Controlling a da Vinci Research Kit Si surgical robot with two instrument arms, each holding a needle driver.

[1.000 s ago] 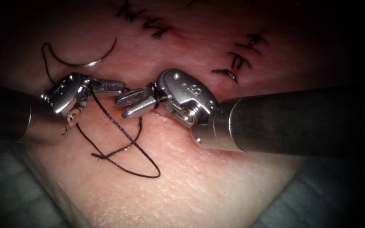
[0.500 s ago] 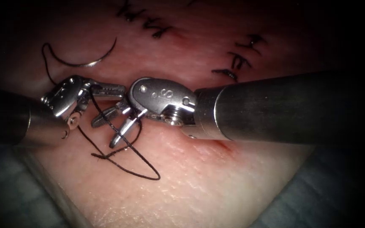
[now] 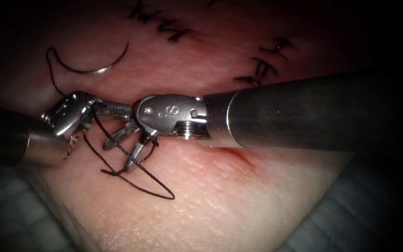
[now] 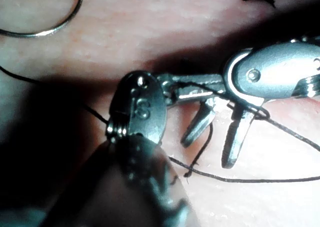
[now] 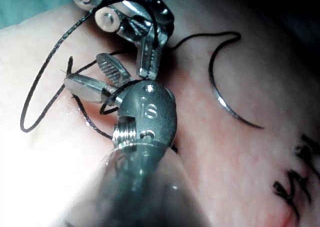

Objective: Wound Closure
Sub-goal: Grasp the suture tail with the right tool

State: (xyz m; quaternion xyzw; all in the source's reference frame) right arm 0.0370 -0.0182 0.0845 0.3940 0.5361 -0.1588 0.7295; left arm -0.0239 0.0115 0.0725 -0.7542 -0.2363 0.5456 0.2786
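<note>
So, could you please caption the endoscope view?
Left tool holds thread; right tool jaws open over it; needle lies free on tissue.

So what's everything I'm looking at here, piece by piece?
Pale pink pork-belly tissue: one, under everything.
Curved steel needle: one, silver, lying free on the tissue, upper left, held by neither tool.
Thin dark thread: one strand, looped on the tissue below the tools.
Finished black stitches: several, upper right and top.
Teal cloth: along the lower edges.
Left tool: silver, shut on the thread.
Right tool: silver, jaws open, holding nothing.
</note>
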